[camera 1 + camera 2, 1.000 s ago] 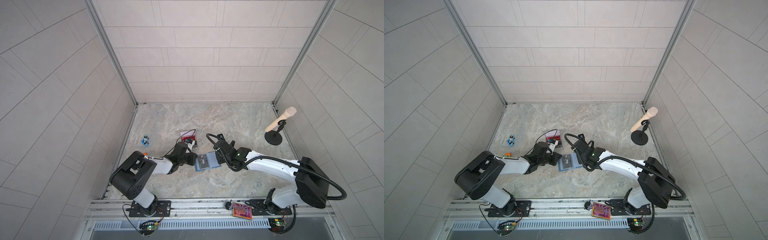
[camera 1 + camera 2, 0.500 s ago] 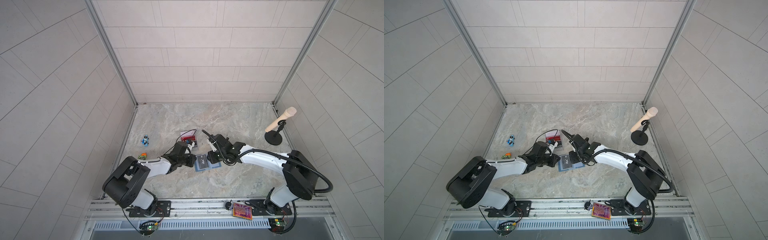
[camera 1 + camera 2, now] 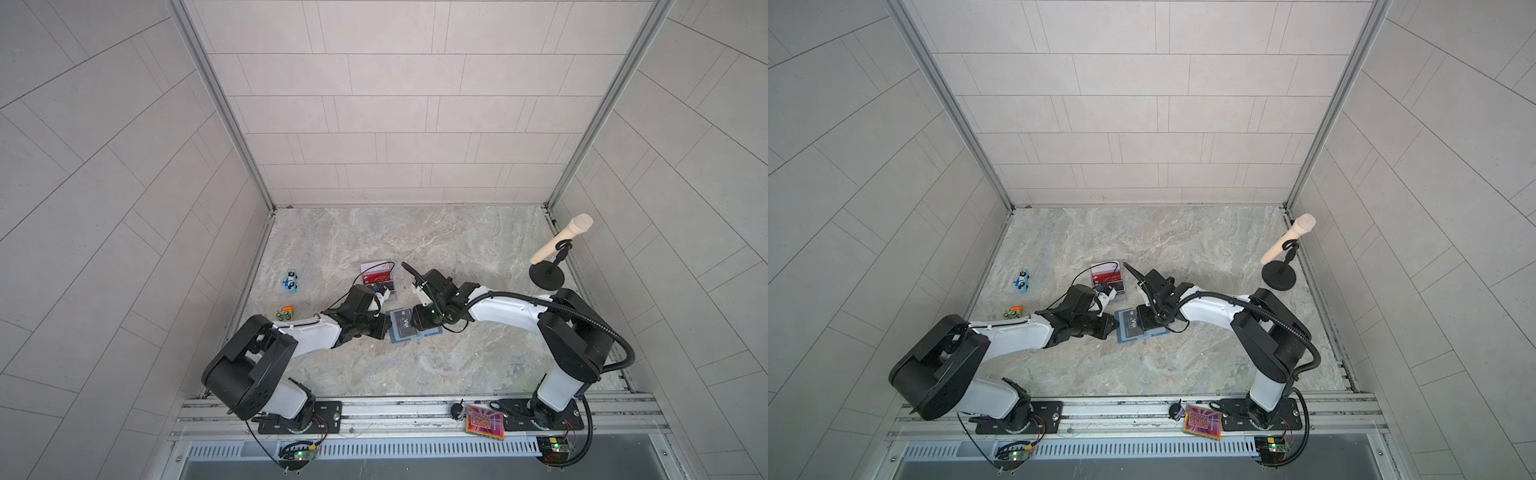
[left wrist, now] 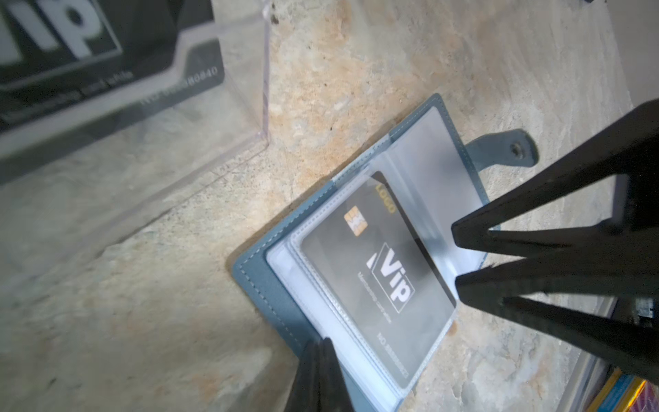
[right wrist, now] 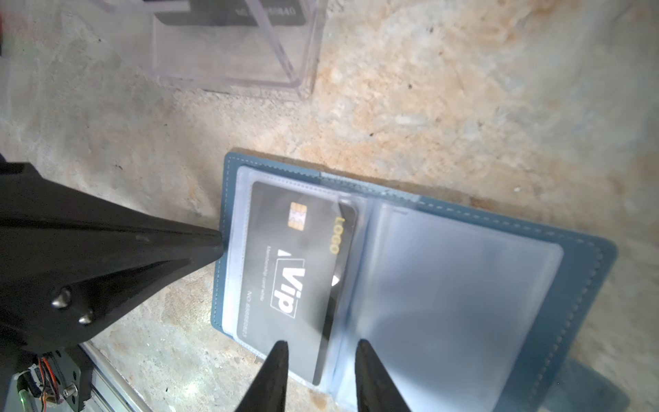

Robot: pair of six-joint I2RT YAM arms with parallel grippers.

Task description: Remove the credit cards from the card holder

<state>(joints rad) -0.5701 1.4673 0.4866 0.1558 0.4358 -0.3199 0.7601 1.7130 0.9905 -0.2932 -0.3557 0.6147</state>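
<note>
The slate-blue card holder lies open on the marble floor. A dark grey credit card with white "Vip" sits in its left clear sleeve, one edge sticking out toward the spine. My left gripper is shut, its tip pressing on the holder's left cover. My right gripper is open, its tips standing either side of the card's free edge at the spine. A red card and a whitish one stand in the clear acrylic stand.
The clear stand is just behind the holder, another dark card in it. A blue toy car and an orange-green one lie at the left. A microphone on its stand rises at the right. A patterned tile rests on the front rail.
My right arm has swung and brought its gripper down over the holder's spine, with the jaws narrowing. The left gripper has stayed shut on the holder's left edge.
</note>
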